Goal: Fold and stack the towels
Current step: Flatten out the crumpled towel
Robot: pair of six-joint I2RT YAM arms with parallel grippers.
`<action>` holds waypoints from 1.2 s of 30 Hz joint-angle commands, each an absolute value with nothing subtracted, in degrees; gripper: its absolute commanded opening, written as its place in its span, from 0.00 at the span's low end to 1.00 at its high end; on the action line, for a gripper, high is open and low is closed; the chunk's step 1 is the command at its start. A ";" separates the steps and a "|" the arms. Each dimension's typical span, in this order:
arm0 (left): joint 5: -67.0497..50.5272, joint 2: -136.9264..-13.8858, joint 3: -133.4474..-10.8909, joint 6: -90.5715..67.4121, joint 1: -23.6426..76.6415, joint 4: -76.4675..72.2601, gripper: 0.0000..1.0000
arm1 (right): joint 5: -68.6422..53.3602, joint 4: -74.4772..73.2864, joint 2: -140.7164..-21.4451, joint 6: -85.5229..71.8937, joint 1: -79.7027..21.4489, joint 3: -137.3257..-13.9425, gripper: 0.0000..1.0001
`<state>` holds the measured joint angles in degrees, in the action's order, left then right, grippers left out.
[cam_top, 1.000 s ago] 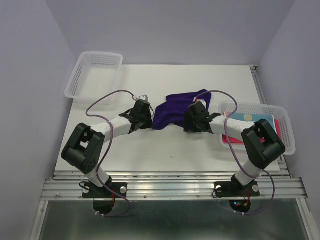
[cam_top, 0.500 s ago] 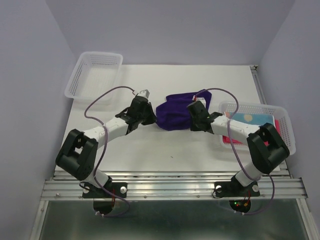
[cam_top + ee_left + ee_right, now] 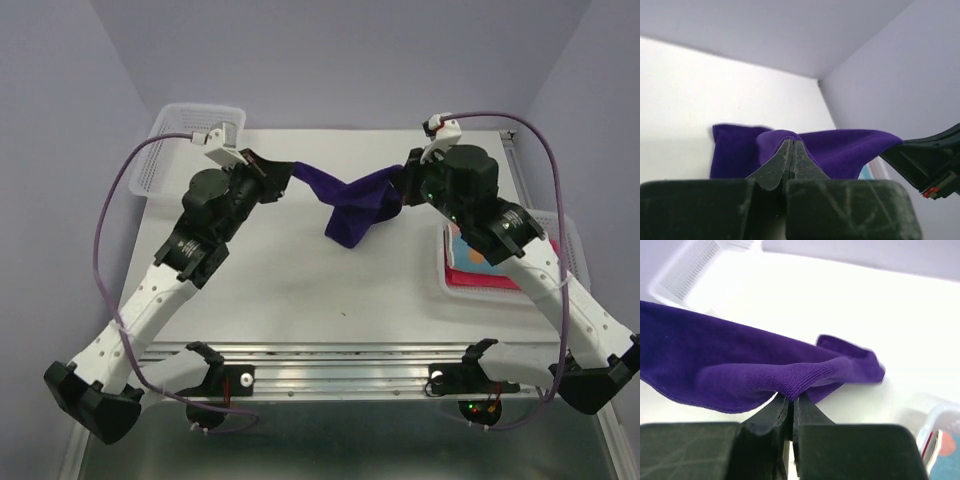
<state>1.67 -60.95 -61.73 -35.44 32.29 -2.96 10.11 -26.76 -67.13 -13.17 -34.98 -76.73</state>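
**Purple towel strung between two robot arms**

Seen from above: a dark purple towel (image 3: 355, 205) held up over the white worktop (image 3: 300, 290), stretched between both arms and sagging into a twisted bunch at the middle. Lowest tip near or on the worktop, impossible to tell which. At its left end, the left gripper (image 3: 283, 178), fingers clenched on a corner of the cloth. At its right end, the right gripper (image 3: 405, 185), fingers likewise pressed tight on the opposite edge.

From the left wrist camera: two black fingers closed together with a peak of purple fabric pinched at their tips, more cloth spreading away toward the other arm. From the right wrist camera: much the same picture (a ridge of ribbed purple fabric squeezed between shut fingers, the remainder draping off to the left).

At the far left corner of the worktop, a white mesh basket (image 3: 170, 150). At the right edge, partly behind the right arm, a second white basket (image 3: 444, 262) holding a light blue towel with orange dots (image 3: 470, 250), with a pink-red towel (image 3: 490, 278) showing around it.
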 commanded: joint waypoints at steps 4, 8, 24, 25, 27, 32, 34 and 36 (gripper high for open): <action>5.54 -50.11 -71.52 -34.02 32.52 -0.09 0.00 | -5.43 -30.76 -65.74 -8.70 -35.42 -92.45 0.01; 1.42 -47.99 -76.63 -33.13 32.52 2.02 0.00 | -14.49 -30.15 -66.00 -9.31 -35.33 -100.27 0.01; -24.70 -43.42 -83.94 -38.58 32.52 -2.81 0.00 | -38.07 -21.01 -61.18 -19.60 -35.33 -103.46 0.01; -24.09 -43.42 -83.50 -38.41 32.43 -2.90 0.00 | -37.01 -21.09 -60.82 -19.60 -35.33 -102.66 0.01; -22.77 -43.33 -82.36 -37.88 32.52 -2.99 0.00 | -32.45 -21.44 -60.12 -18.81 -35.33 -100.64 0.01; -17.68 -44.29 -75.42 -37.53 32.52 -4.91 0.00 | -25.50 -19.87 -59.07 -16.79 -35.33 -93.54 0.01; -14.35 -45.52 -71.92 -37.09 32.52 -5.80 0.00 | -21.47 -18.73 -59.85 -16.09 -35.33 -91.68 0.01; -11.00 -47.45 -69.88 -35.96 32.52 -6.06 0.00 | -15.86 -18.11 -60.81 -14.68 -35.33 -89.57 0.01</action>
